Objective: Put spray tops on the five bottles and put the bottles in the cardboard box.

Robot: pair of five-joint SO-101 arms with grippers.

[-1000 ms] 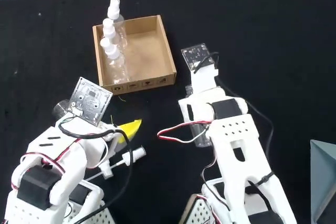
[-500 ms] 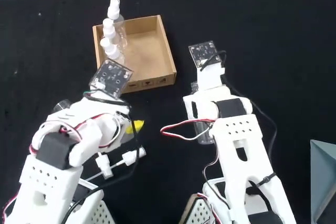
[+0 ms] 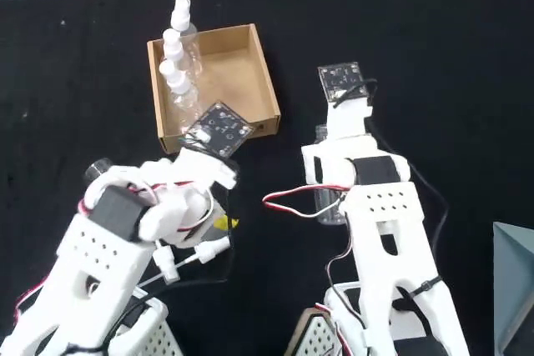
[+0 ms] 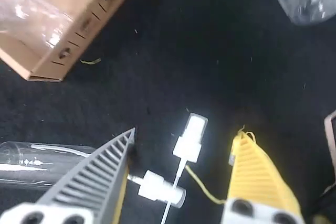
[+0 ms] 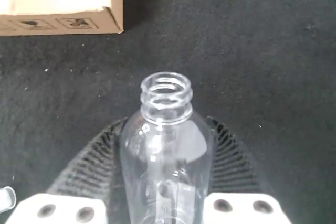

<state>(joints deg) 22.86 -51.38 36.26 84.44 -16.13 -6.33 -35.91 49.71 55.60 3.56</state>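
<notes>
Jaws: left gripper point(image 4: 185, 134) spread wide, nothing held. Right gripper point(image 5: 168, 125) clamped on a clear plastic bottle point(image 5: 166, 95) with an uncapped neck that points toward the brown cardboard box point(image 3: 265, 72).

A white plastic spray top point(image 4: 191, 137) lies on the black table point(image 4: 210, 51), about midway between the left jaws. Its long axis runs roughly parallel to them (a second white spray top point(image 4: 157, 188) lies by the grey jaw).

The left arm is the nearer. Judgement: lowering straight down and closing should catch the top across its width.
</notes>
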